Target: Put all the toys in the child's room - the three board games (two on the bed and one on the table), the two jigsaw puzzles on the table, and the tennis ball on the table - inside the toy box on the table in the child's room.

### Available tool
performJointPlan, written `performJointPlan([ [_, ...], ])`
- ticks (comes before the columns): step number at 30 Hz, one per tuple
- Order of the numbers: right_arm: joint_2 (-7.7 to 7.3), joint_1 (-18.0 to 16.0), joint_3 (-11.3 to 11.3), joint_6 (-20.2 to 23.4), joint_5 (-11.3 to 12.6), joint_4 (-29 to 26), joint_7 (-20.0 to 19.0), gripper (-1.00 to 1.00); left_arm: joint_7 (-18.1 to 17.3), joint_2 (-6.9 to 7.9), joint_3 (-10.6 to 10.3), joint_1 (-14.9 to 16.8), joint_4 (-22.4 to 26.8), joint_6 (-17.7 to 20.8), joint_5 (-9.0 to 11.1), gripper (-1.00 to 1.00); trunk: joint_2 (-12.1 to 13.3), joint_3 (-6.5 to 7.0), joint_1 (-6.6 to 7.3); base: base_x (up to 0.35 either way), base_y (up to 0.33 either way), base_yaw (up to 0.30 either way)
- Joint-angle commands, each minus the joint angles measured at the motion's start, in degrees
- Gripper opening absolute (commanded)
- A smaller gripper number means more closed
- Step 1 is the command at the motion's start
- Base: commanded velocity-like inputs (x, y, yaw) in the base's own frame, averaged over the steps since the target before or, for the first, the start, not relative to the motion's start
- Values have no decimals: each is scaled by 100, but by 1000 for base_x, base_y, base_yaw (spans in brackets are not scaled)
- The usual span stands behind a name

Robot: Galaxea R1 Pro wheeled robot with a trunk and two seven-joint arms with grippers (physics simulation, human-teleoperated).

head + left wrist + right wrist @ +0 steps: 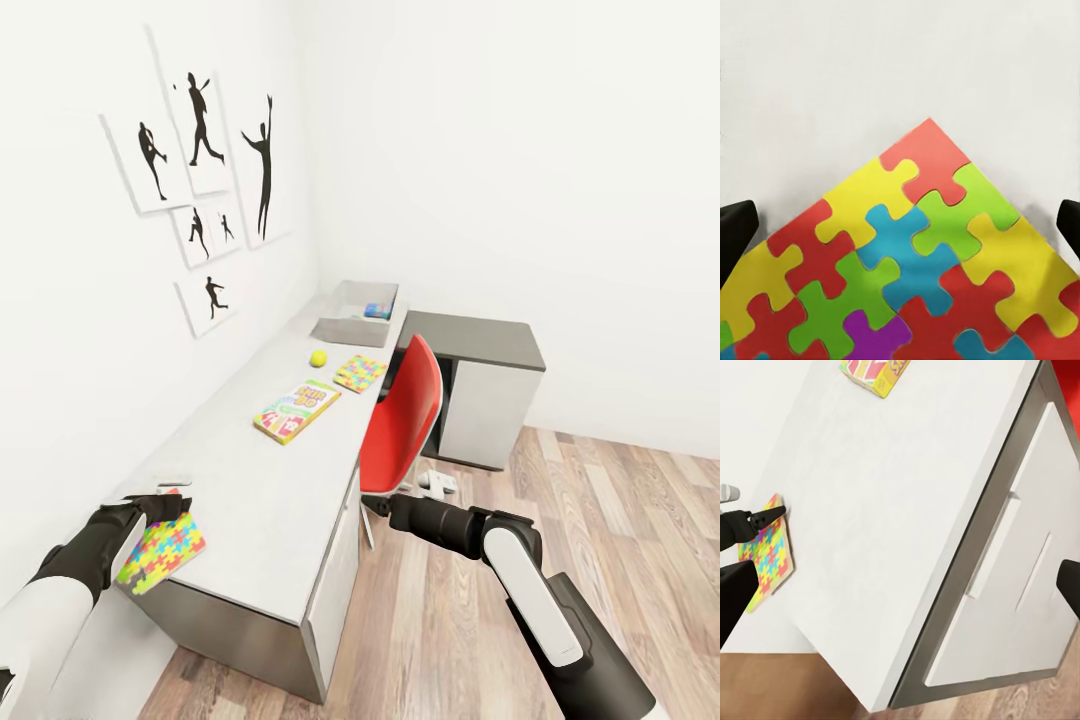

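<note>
Counter [250,480]: long light-grey top along the left wall, white drawers below, a lower dark-grey section [475,340] at the far end. Red chair [405,420] tucked against its front edge. Wood-plank floor [560,500]; white wall with black silhouette prints [200,190].

Toy box [355,315]: far end of the counter, shallow grey bin; a small blue board game [377,311] lies inside.

SKIP-BO board game [297,410]: flat on the counter mid-way, its corner also seen in the right wrist view [876,371].

Jigsaw puzzle, far one [360,373]: flat, between the SKIP-BO box and the toy box, near the counter's front edge.

Jigsaw puzzle, near one [162,550]: at the near left corner of the counter, tilted, one edge hanging past the counter's end. Left gripper [160,508] sits at its upper edge; in the left wrist view the puzzle [907,262] lies between the two dark fingers [735,232], which stand wide apart at either side, not touching it there.

Tennis ball [318,357]: on the counter just before the toy box.

Right gripper [378,505]: off the counter's front, by the chair; fingers [735,600] spread, holding nothing.
</note>
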State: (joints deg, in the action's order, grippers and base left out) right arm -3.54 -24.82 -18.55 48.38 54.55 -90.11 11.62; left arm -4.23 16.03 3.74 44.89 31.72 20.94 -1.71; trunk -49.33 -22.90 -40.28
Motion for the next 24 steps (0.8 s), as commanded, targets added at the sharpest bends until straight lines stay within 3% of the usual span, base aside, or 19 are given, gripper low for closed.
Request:
performJointPlan([
  [1, -5, -5, -9, 5, 60, -7, 60, 100, -40, -2, 30, 2, 10, 31, -20, 100, -5, -7, 0, -46, 0, 0],
  [24, -6, -5, -9, 8, 62, -7, 60, 100, -42, 4, 30, 2, 10, 25, -22, 100, -5, -7, 0, -30, 0, 0],
])
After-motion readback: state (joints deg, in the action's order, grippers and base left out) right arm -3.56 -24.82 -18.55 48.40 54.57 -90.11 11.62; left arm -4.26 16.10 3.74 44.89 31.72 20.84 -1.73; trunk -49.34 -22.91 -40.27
